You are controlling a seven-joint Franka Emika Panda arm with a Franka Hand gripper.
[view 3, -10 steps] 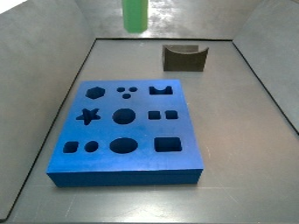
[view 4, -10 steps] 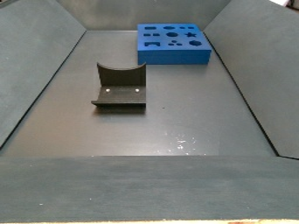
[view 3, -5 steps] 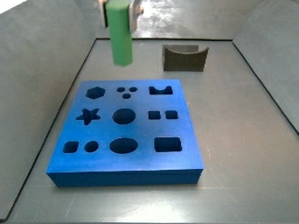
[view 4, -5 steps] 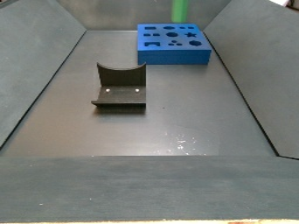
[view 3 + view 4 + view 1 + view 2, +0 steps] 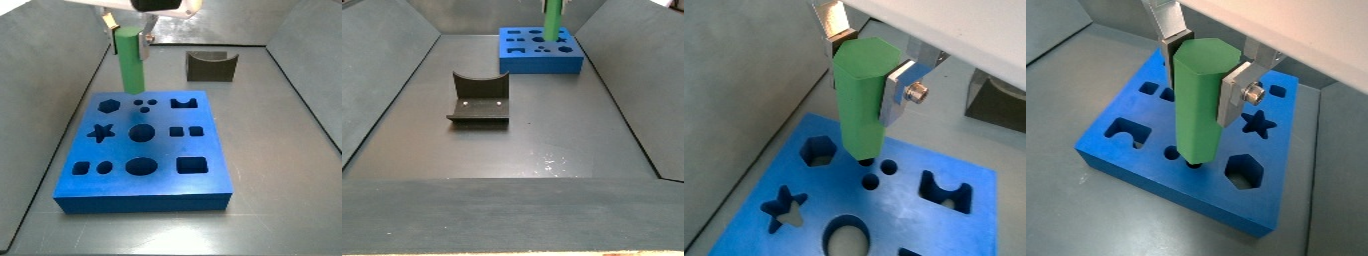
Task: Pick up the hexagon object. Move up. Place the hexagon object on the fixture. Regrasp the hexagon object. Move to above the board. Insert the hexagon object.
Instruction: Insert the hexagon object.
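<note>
My gripper (image 5: 134, 38) is shut on the hexagon object (image 5: 131, 63), a bright green prism held upright by its upper end. It hangs just above the far left part of the blue board (image 5: 146, 195), near the hexagon hole (image 5: 108, 102). In both wrist views the silver fingers (image 5: 898, 84) (image 5: 1233, 92) clamp the prism (image 5: 863, 98) (image 5: 1200, 105), and its lower end hovers over the board (image 5: 1126, 163) beside the hexagon hole (image 5: 816, 150) (image 5: 1244, 171). In a side view the prism (image 5: 553, 18) stands above the board (image 5: 543, 64). The fixture (image 5: 211, 66) (image 5: 478, 102) stands empty.
Grey walls enclose the bin floor (image 5: 287, 150). The board carries other holes, among them a star (image 5: 99, 131) and circles (image 5: 140, 131). The fixture sits apart from the board, toward the far right in a side view.
The gripper has come down and toward the board with the hexagon object; the prism has lowered from the top edge to just above the board's far left part.
</note>
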